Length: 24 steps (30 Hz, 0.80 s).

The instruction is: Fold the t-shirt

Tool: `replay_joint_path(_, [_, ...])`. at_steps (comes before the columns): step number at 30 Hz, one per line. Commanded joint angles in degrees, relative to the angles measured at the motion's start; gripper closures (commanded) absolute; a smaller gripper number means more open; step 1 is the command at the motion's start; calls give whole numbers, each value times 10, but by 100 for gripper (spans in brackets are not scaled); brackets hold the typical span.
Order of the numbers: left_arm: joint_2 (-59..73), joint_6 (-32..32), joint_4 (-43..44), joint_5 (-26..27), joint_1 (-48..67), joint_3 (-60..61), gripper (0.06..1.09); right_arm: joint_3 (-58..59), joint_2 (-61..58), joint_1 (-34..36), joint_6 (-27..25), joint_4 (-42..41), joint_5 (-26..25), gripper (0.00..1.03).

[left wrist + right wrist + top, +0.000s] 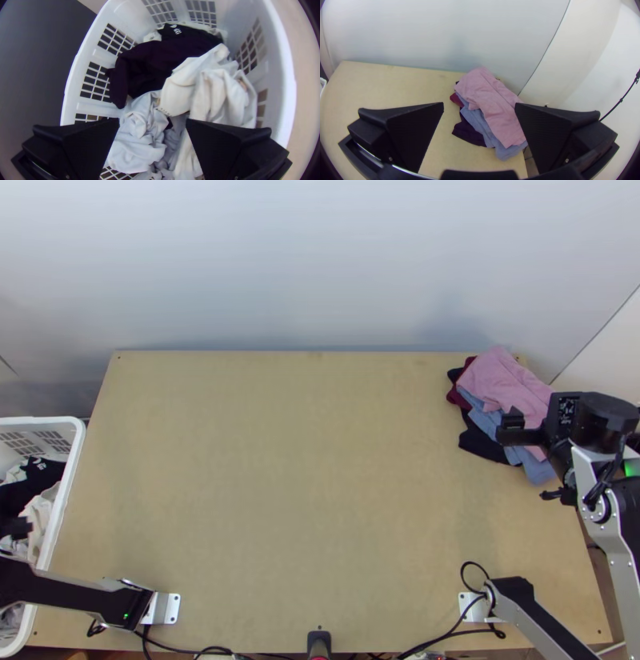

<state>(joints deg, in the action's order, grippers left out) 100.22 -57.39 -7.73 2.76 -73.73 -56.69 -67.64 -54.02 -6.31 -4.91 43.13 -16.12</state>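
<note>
Top view: pile (498, 380) laid at far right of table (272, 500); right hand (528, 456) held above. Left wrist view: left hand (152, 121) spread over basket (287, 80); dark garment (156, 61), pale garments (216, 93) bunched inside, t-shirt presumably among them, which one not determinable. Right wrist view: right hand spread, unladen. Step judged: pick-up; t-shirt to be pinched, lifted out, spread on table.

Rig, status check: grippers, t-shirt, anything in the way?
Left gripper open over clothes in white basket; rim may snag. Right gripper open by pile, table's far right; pink garment on top. T-shirt: can't tell which.
</note>
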Motion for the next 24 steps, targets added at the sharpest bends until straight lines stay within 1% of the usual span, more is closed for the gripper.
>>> replay_joint_path(1, [113, -20, 0, -45, -48, -98, 12, -14, -15, 0, -1, -2, -5, 4])
replay_joint_path(3, [144, -20, -41, -51, -53, -134, 17, -12, -15, -1, 0, -2, -5, 4])
replay_joint_path(5, [168, -19, -60, -61, -52, -164, 17, -10, -15, -2, 2, -1, -5, 4])
replay_joint_path(8, [206, -11, -61, -72, -50, -204, 17, -11, -14, -5, 3, -1, -5, 4])
replay_joint_path(9, [222, -10, -66, -85, -49, -222, 17, -13, -14, -6, 3, -1, -5, 4])
replay_joint_path(13, [279, -4, -118, -99, -52, -294, 17, -23, -15, -8, 3, -1, -5, 4])
replay_joint_path(14, [289, -4, -129, -102, -52, -303, 19, -25, -15, -8, 3, -1, -5, 4])
replay_joint_path(17, [306, -3, -134, -115, -52, -310, 20, -28, -16, -8, 2, -2, -5, 4])
replay_joint_path(24, [341, 13, -132, -125, -48, -316, 20, -34, -15, -9, 3, -1, -5, 4])
